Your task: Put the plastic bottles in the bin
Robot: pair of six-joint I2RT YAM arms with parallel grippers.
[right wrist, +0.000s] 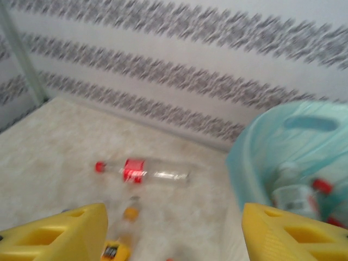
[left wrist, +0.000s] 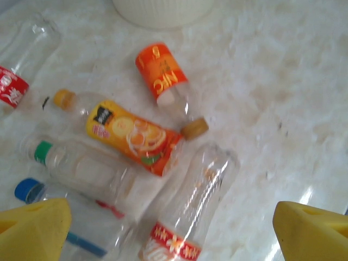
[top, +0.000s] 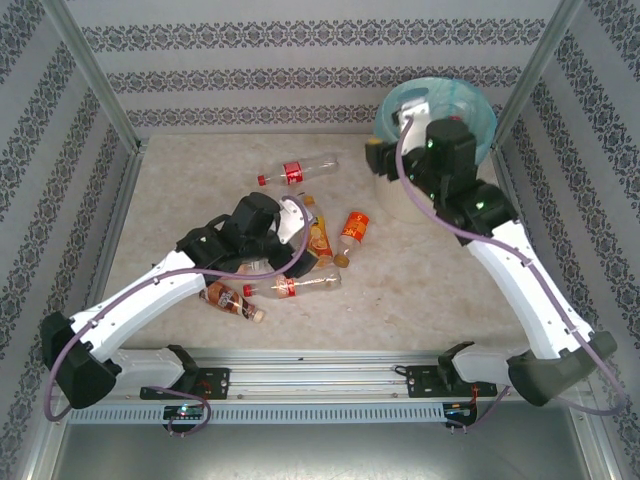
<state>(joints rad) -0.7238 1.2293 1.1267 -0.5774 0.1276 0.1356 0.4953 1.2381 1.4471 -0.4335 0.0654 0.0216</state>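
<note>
Top view: the bottles (top: 300, 270) lie in a heap around the middle of the counter (top: 420, 290), with one red-label bottle (top: 297, 172) alone nearer the far edge. The bin (top: 440, 110) sits in the far right corner. The left end effector (top: 290, 225) hangs right over the heap, and the right end effector (top: 382, 158) is just beside the bin.

Left wrist: the yellow pads (left wrist: 32, 228) are spread wide, nothing held. A clear bottle (left wrist: 190, 206) lies lengthwise between them, underneath, touching a juice bottle (left wrist: 133, 133). They look empty to me, so probably light, squashy and slick. I'd pinch across the mid-body, not the cap.

Right wrist: jaws apart, empty. The bin is off to the right with a few bottles inside.
</note>
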